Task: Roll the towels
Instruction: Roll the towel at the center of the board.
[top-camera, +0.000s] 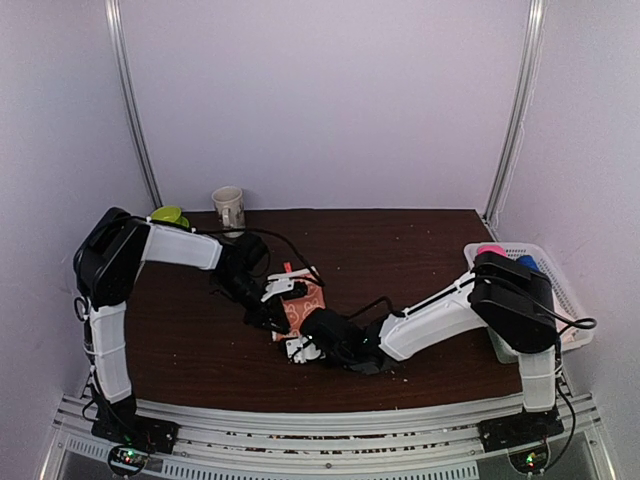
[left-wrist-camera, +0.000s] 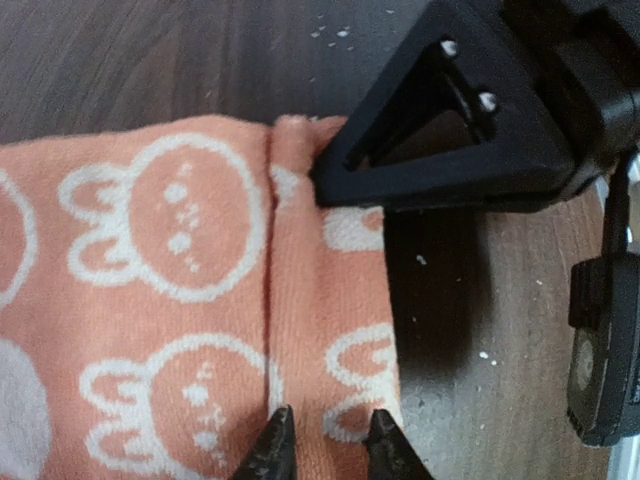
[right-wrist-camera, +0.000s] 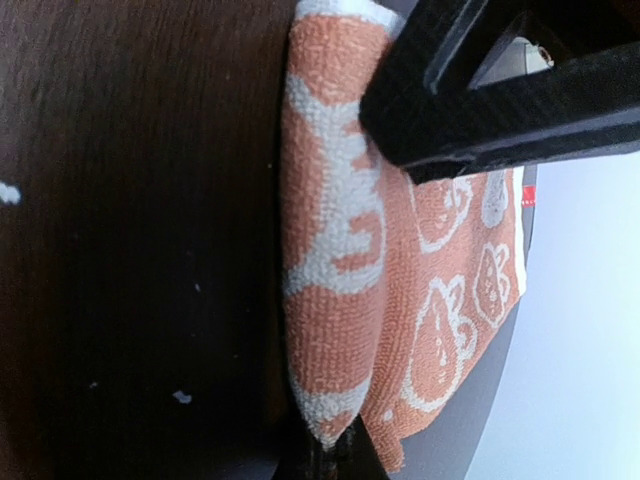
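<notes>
Towel (top-camera: 303, 312) lay on table (top-camera: 400, 250), mid-width, nearer front edge. Left gripper (top-camera: 282, 291) sat over towel's far-left part, right gripper (top-camera: 303, 347) at its near end. Both tips met towel's folded strip, one at each end. Cup (top-camera: 229, 208) stood at far edge, left of middle, with round object (top-camera: 168, 214) just left of cup. Basket (top-camera: 565, 300) lay at right edge under right arm's elbow, with bundles (top-camera: 490, 250) in its far end.

Dark wood table (top-camera: 420, 260), pale lilac walls (top-camera: 330, 100), metal corner posts (top-camera: 135, 110).
</notes>
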